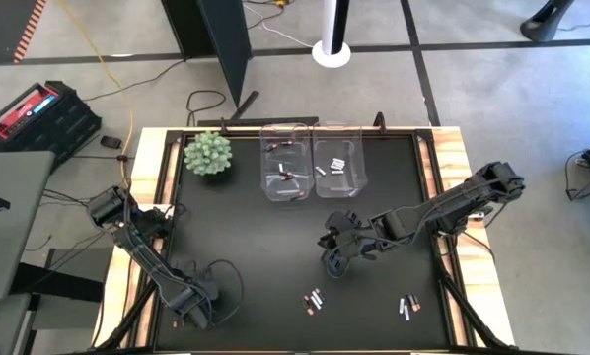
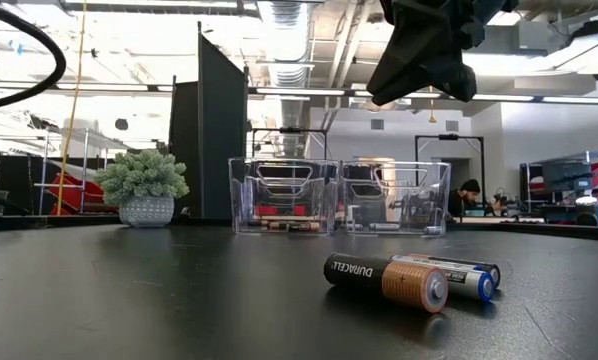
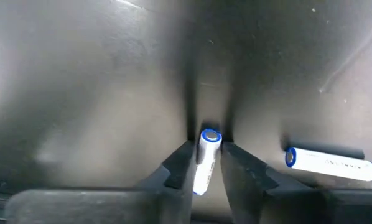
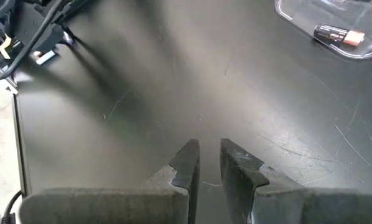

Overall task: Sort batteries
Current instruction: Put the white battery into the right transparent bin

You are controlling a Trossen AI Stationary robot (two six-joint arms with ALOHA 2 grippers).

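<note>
Black matting covers the tabletop (image 1: 265, 247), with a wooden border round it and an open workshop seen beyond in the low view. At the far left corner a small potted plant (image 1: 208, 154) is set, and just beside it two clear bins are placed side by side: the left bin (image 1: 285, 164) holds dark cells, the right bin (image 1: 338, 163) holds white ones.

At the near left edge the left hand (image 3: 206, 163) is lowered to the mat, and its fingers are closed to either side of a white battery (image 3: 204, 158) with a blue end. A second white battery (image 3: 328, 160) lies just beside it, apart from the fingers. The grip looks narrow and taken near one end, so the cell could be pivoted or dropped on lifting; a slanted cell could also be flicked away across the mat, and the neighbour could be knocked if the hand is swung sideways.

Nearer the middle, the right hand (image 4: 209, 163) hangs above bare mat with its fingers drawn close and nothing between them. Below it, toward the near edge, two small clusters of batteries (image 1: 314, 301) (image 1: 407, 308) wait unsorted; in the low view a dark copper-ended cell (image 2: 386, 281) touches a blue-tipped one (image 2: 459, 275). Mixed pairs lying this close could be taken together or nudged into rolling, and a cell could be put in the wrong bin.
</note>
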